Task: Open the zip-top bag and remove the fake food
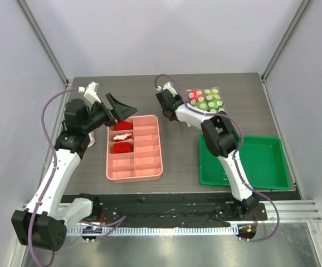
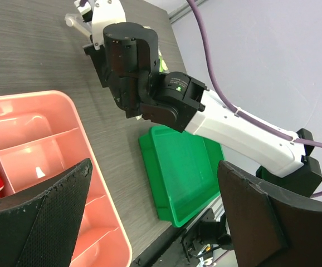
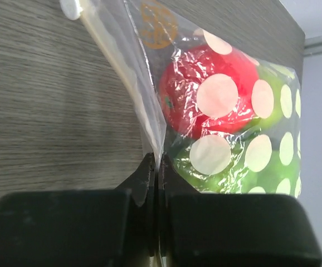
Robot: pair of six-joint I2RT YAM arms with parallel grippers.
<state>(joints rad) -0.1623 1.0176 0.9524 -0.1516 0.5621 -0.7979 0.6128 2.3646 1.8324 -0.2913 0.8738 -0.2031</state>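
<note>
Zip-top bag (image 1: pixel 206 99) lies on the far side of the table (image 1: pixel 180 156), right of centre, beyond the green tray (image 1: pixel 261 161); its zip looks sealed, with the fake food (image 3: pixel 205 94), a red apple and green pieces, all inside. Right gripper (image 3: pixel 155 167) is clenched on the bag's edge film by the zip, while the left gripper (image 2: pixel 154 172) hangs spread and empty over the pink divided tray (image 1: pixel 149 161), well apart from the bag. By my reckoning only the first pinch is made: second hold, pull-apart and fruit removal are all left to do
</note>
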